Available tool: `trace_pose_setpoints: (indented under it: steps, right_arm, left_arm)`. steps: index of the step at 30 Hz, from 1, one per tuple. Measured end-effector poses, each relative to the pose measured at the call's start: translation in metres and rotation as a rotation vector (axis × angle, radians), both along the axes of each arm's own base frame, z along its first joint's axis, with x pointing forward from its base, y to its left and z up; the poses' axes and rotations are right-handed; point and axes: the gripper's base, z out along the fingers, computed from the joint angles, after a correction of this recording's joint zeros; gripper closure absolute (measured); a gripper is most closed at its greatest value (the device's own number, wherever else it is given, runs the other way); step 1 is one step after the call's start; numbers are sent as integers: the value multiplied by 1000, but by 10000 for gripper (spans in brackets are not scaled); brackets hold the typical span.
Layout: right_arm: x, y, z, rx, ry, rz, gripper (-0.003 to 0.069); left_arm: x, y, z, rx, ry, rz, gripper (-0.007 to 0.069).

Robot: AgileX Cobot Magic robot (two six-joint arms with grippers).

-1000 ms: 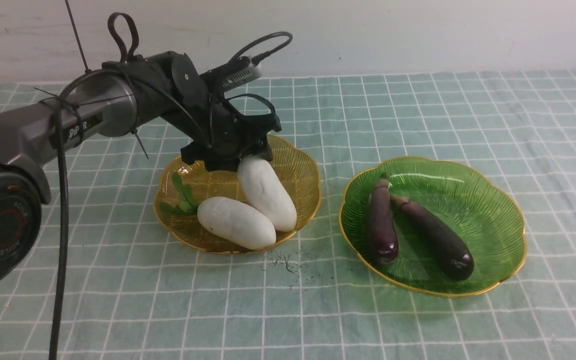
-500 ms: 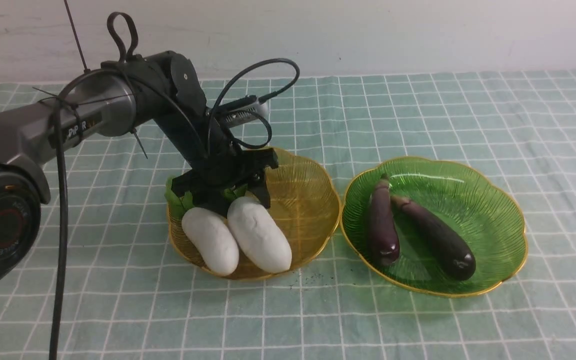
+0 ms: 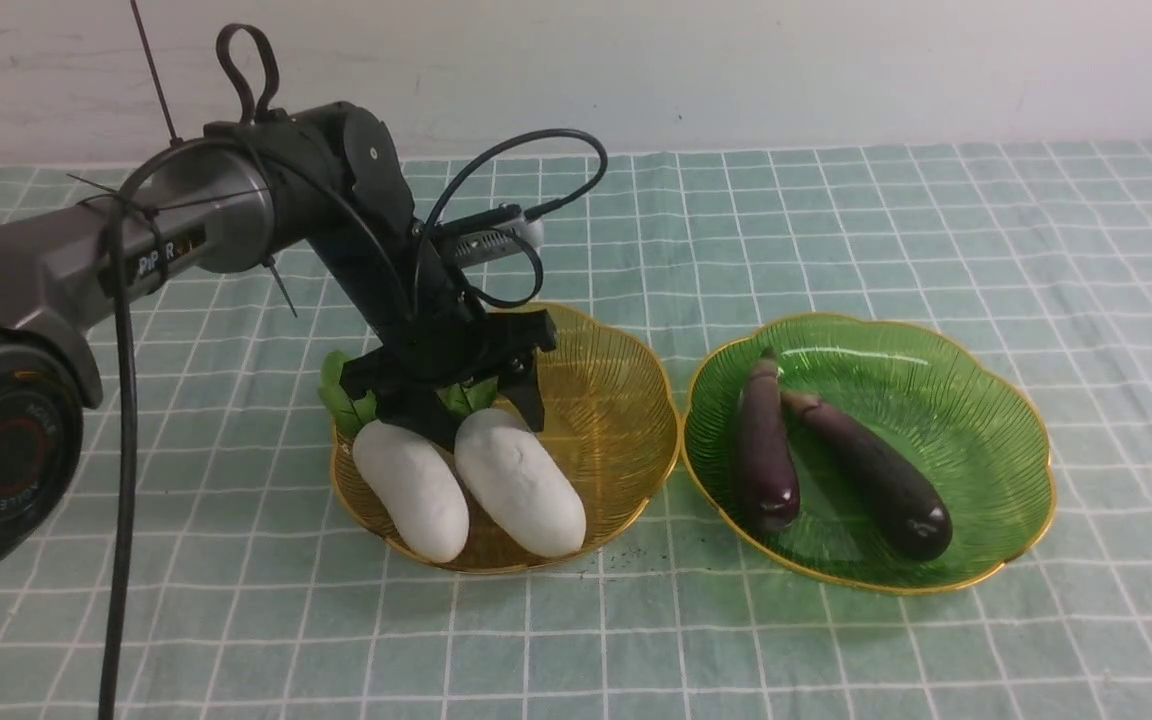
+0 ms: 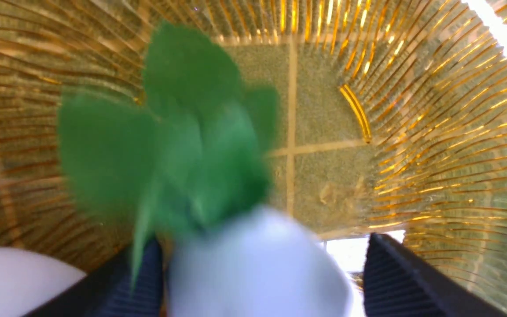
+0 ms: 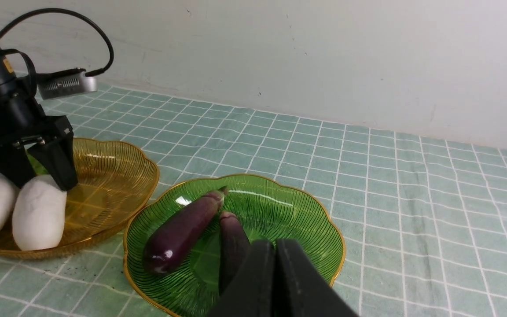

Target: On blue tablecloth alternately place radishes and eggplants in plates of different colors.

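Observation:
Two white radishes [image 3: 412,490] [image 3: 521,480] lie side by side in the amber plate [image 3: 626,400] on the blue tablecloth [image 3: 836,220]. My left gripper [image 3: 476,415] is open, and its jaws straddle the leafy end of the right radish [image 4: 258,268]. One finger [image 4: 148,281] touches the radish and the other [image 4: 394,273] stands apart from it. Two dark eggplants [image 3: 764,450] [image 3: 871,475] lie in the green plate [image 3: 986,420]. My right gripper [image 5: 274,255] is shut and empty, high up and short of the green plate. It is out of the front view.
The two plates nearly touch at their rims. Dark crumbs [image 3: 626,555] lie on the cloth in front of the amber plate. A white wall [image 3: 736,60] bounds the far edge. The left arm's cable [image 3: 121,500] hangs at the near left.
My left gripper came down and nearer with the radish's leafy end. Both radishes swung to lie side by side. The amber plate slid towards the green one.

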Motion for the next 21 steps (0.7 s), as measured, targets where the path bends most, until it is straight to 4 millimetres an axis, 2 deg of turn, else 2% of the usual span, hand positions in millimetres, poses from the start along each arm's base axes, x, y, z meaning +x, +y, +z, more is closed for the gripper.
trace_pose_setpoints:
  steps: [4,11,16,18,20,21]
  right_arm:
    - [0,0,0,0,0,0,674]
    - [0,0,0,0,0,0,674]
    - [0,0,0,0,0,0,674]
    - [0,0,0,0,0,0,674]
    - [0,0,0,0,0,0,674]
    - [0,0,0,0,0,0,674]
  left_arm:
    - [3,0,0,-5,-34,8,-18]
    - [8,-1,4,-13,-78,16,-33]
    - [15,-3,20,-30,-126,29,-32]
    - [21,-5,42,-54,-162,53,-8]
    - [22,-6,50,-61,-170,57,9]
    - [23,-7,60,-68,-176,57,45]
